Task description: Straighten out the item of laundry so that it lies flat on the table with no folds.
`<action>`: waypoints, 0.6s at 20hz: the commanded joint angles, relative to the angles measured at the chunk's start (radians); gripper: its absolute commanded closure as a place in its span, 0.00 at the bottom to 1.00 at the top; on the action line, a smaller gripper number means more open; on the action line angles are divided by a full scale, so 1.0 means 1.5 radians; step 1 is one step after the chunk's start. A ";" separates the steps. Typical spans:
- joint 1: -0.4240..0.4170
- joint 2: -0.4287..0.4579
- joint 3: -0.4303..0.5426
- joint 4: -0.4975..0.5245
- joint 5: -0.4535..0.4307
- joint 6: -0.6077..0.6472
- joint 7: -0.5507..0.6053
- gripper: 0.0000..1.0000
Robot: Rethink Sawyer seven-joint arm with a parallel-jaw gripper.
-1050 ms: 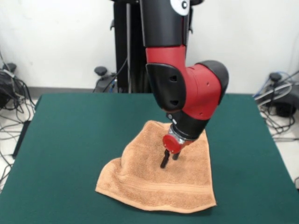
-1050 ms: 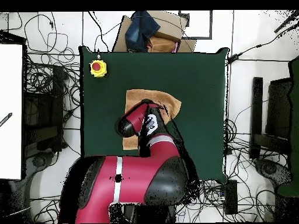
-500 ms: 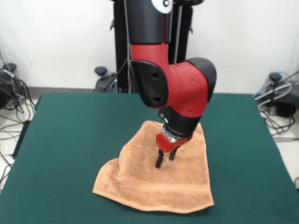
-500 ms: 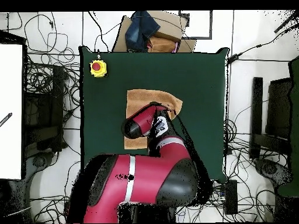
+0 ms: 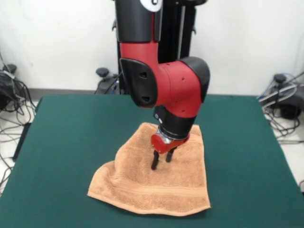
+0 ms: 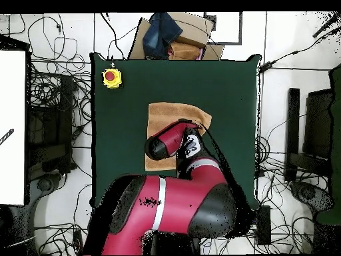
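1. White wall fills the top of the front view, with tangled cables and dark equipment on the floor at both edges of the frame.
2. Dark green tabletop [image 5: 71,142] spans most of the front view; in the overhead view it [image 6: 220,93] is a green rectangle at the centre of the frame.
3. The peach-orange towel [image 5: 142,185] lies at the lower middle of the front view, and just above the centre of the tabletop in the overhead view [image 6: 163,113].
4. The towel is not flat: its left side rises in a soft ridge with a raised corner at the lower left, while a woven band runs across near the hem at the bottom of the frame.
5. The gripper [image 5: 161,160] comes down from the red and black arm onto the middle of the towel; cloth extends on every side of it.
6. Two dark fingers [image 5: 155,161] point down, close together, their tips at the towel's surface. Whether they pinch cloth or merely press on it cannot be told.
7. In the overhead view the arm [image 6: 180,200] covers the towel's lower right part and hides the gripper entirely.
8. A yellow box with a red button [image 6: 111,77] sits at the tabletop's upper left corner in the overhead view, well apart from the towel.
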 commanded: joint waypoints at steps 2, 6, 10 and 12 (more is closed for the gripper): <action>-0.031 0.077 -0.056 0.044 -0.062 0.074 -0.063 0.00; -0.032 0.075 -0.053 0.049 -0.059 0.085 -0.073 0.00; -0.031 0.075 -0.053 0.057 -0.055 0.099 -0.082 0.00; -0.037 0.070 -0.042 0.073 -0.046 0.111 -0.096 0.00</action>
